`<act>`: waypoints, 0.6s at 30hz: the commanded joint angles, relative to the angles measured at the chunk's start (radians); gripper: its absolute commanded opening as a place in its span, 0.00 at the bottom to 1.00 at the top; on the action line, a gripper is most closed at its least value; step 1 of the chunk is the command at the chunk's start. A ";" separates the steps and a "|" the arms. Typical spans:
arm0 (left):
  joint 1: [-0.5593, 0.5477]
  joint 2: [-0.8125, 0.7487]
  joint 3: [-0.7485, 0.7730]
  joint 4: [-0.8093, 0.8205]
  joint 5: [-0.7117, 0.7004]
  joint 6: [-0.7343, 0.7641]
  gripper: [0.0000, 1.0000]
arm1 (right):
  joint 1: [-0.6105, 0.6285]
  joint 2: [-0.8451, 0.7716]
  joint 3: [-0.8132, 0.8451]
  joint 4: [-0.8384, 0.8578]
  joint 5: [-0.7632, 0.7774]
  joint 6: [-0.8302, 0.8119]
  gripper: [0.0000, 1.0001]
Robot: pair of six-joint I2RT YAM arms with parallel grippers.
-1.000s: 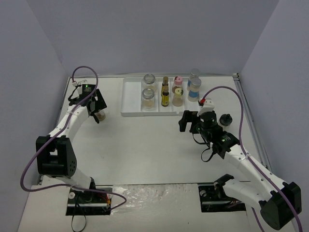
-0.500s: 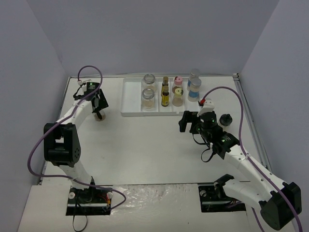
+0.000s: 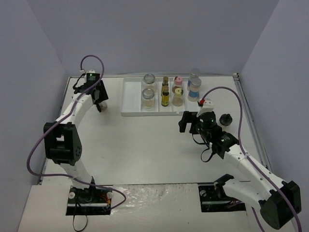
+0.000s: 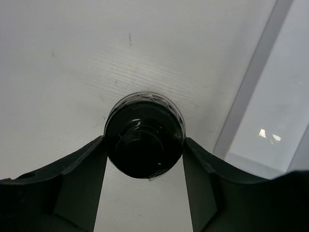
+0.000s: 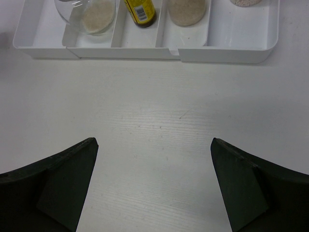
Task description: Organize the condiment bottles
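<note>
My left gripper is at the back left of the table, shut on a small black-capped bottle. In the left wrist view its round black cap sits squeezed between both fingers, seen from above. My right gripper hovers right of centre, open, with only bare table between its fingertips. Several condiment bottles stand in the white tray: clear jars of tan powder, amber bottles, a pink-capped one and blue-labelled ones.
Another black-capped bottle stands on the table right of my right gripper. The tray's front rim lies just ahead of the right gripper. The white tray's edge runs close beside the held bottle.
The left gripper closed on the black-capped bottle and moved with it toward the back of the table. The right arm has not moved.
</note>
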 commanded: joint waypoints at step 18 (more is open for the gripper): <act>-0.184 0.412 0.750 0.023 0.224 0.306 0.00 | -0.008 0.067 0.047 0.064 0.030 0.020 1.00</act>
